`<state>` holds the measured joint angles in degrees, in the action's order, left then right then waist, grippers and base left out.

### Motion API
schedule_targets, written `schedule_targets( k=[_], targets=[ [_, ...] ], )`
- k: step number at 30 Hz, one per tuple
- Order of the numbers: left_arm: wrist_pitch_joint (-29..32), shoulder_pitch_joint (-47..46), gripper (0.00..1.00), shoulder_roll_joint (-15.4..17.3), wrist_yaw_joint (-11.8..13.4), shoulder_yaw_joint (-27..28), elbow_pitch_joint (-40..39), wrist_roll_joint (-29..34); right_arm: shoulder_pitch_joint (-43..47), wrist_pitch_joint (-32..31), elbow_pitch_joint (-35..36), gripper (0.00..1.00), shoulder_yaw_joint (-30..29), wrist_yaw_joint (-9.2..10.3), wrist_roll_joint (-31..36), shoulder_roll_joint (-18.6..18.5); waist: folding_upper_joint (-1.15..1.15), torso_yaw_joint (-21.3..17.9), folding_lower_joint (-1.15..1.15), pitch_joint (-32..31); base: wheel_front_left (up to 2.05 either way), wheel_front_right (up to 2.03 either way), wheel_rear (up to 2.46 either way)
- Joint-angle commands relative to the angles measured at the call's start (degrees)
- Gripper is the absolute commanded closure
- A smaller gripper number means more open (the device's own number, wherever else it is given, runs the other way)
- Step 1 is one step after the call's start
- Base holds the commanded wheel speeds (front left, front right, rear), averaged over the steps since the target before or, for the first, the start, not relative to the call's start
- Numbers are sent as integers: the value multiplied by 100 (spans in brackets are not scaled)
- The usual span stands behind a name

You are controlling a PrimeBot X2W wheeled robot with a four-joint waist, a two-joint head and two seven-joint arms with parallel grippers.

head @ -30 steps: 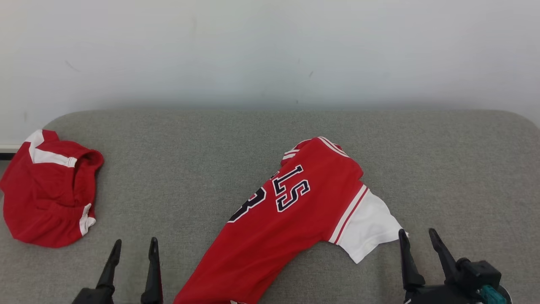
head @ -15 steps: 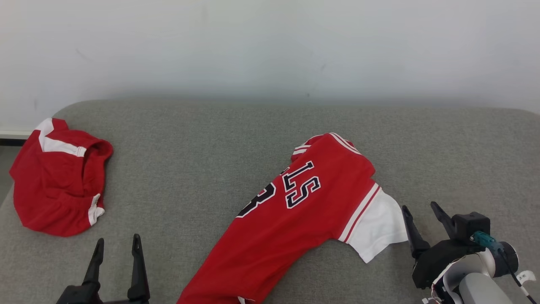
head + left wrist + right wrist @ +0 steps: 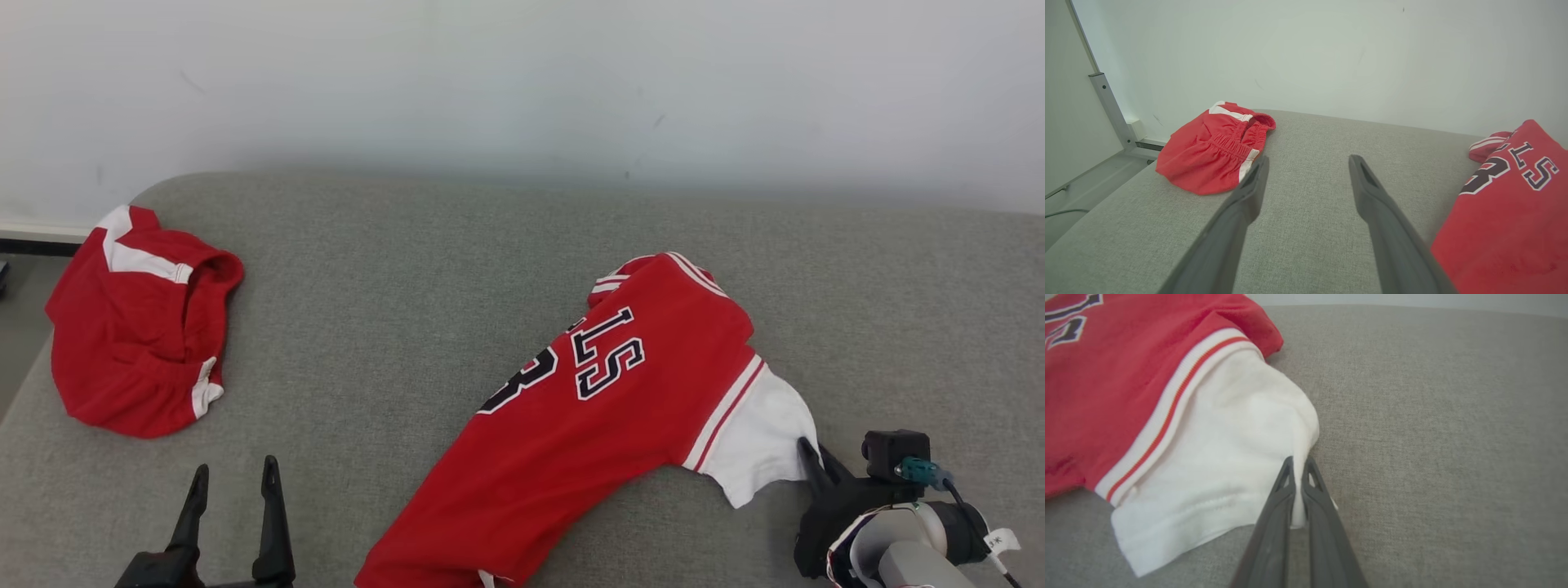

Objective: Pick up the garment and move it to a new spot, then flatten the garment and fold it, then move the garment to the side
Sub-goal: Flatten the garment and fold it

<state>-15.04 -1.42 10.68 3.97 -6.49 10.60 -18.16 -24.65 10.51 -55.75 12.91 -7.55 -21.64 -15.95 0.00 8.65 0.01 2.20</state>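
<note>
A red jersey (image 3: 588, 416) with dark letters and a white sleeve (image 3: 759, 441) lies crumpled across the grey cushion, running from mid right down to the bottom edge. My right gripper (image 3: 816, 459) is shut on the edge of the white sleeve (image 3: 1216, 457); in the right wrist view its fingertips (image 3: 1299, 465) pinch a fold of white cloth. My left gripper (image 3: 233, 482) stands open at the lower left, above bare cushion, with the jersey (image 3: 1506, 212) to its right. Nothing is between its fingers (image 3: 1249, 192).
Red shorts (image 3: 139, 327) with white trim lie bunched at the cushion's far left edge, also ahead-left of the left gripper (image 3: 1216, 143). The grey cushion (image 3: 392, 310) backs onto a white wall. A metal rail (image 3: 1110, 110) and floor lie beyond the left edge.
My right gripper has gone from open beside the sleeve to shut on its edge. The head camera has shifted, so the whole scene has slid rightward. The left gripper stays open.
</note>
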Motion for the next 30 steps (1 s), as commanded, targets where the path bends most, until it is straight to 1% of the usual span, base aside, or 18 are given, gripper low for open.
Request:
schedule_targets(
  k=[1,6,11,14,16,19,23,24,25,30],
  targets=[
    [-20,52,0,-44,-38,41,25,26,-27,102,-33,100,55,13,-82,-48,0,-134,-1,-100,0,0,0],
    [-19,198,0,-153,-44,102,17,72,133,361,230,100,273,13,-358,-145,0,-456,-1,-233,0,0,0],
    [-19,289,0,-245,-62,162,-18,113,653,443,953,100,308,13,-567,-402,0,-773,-1,-259,0,0,0],
    [-20,276,0,-281,-109,228,-1,125,1148,459,1437,100,101,13,-625,-584,0,-931,-1,-209,0,0,0],
    [-20,238,0,-312,-142,262,6,145,1498,423,1730,100,-111,13,-632,-625,0,-1015,-1,-152,0,0,0],
    [-20,169,0,-364,-184,323,18,180,2040,276,2171,100,-492,13,-541,-589,0,-1097,-1,-58,0,0,0],
    [-20,120,0,-440,-239,414,26,228,2628,-40,2751,100,-971,13,-403,-424,0,-1185,-1,64,0,0,0],
    [-20,110,0,-448,-247,432,42,238,2708,-82,2898,55,-1069,13,-344,-406,0,-1188,-1,83,0,0,0],
    [-20,98,0,-457,-279,455,60,253,2787,-135,3043,0,-1168,13,-290,-371,0,-1189,-1,96,0,0,0],
    [-20,37,0,-514,-331,586,81,351,3010,-293,3864,0,-1721,13,172,-245,0,-1132,-1,84,0,0,0]
  ],
)
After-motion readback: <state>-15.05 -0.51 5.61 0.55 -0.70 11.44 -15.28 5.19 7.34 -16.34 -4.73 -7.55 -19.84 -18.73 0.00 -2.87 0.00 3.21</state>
